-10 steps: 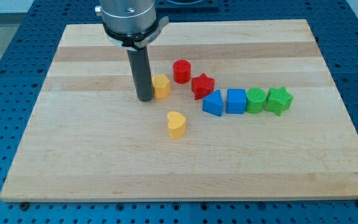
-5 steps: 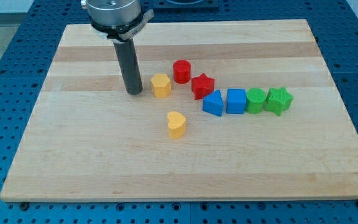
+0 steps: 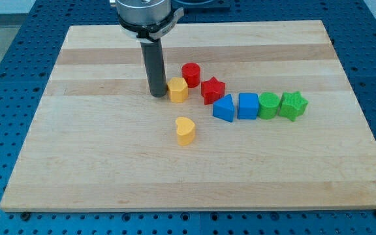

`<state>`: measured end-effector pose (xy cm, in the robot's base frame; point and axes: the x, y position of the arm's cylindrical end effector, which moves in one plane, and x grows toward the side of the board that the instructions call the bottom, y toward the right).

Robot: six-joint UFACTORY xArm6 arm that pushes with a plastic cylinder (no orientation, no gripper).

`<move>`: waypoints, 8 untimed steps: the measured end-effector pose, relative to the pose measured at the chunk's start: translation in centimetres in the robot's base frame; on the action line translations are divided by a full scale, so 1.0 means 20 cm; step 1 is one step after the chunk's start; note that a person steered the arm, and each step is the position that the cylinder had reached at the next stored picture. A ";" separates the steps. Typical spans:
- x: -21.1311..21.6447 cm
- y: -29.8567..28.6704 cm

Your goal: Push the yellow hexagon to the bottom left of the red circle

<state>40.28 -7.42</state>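
**Rod meets yellow hexagon beside the red circle**

On the wooden table [image 3: 77,163], my tip [image 3: 157,95] stands at the view's left side of the yellow hexagon [image 3: 178,90], touching it or very nearly so. The arm carries no hand, only the straight dark rod, so nothing can open, close or grip; all work is done by pushing.

The yellow hexagon sits just below and to the view's left of the red circle [image 3: 190,74], close to it, with the red star [image 3: 213,90] near on the view's right. By the look of it, the hexagon is at or close to the place the task names, and only a slight nudge may be left.

The hexagon appears to be a small, rigid, light plastic piece that should slide readily on the smooth wood. It is likely to spin if pressed off-centre, so contact is best made square on a flat side, low and through the middle. Pushed too far to the view's right, it could knock the red circle or the red star.

A yellow heart [image 3: 185,130] lies apart, toward the view's bottom.
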 end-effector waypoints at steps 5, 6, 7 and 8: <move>0.05 0.00; 0.05 0.05; 0.06 0.07; 0.09 0.05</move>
<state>42.12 -6.41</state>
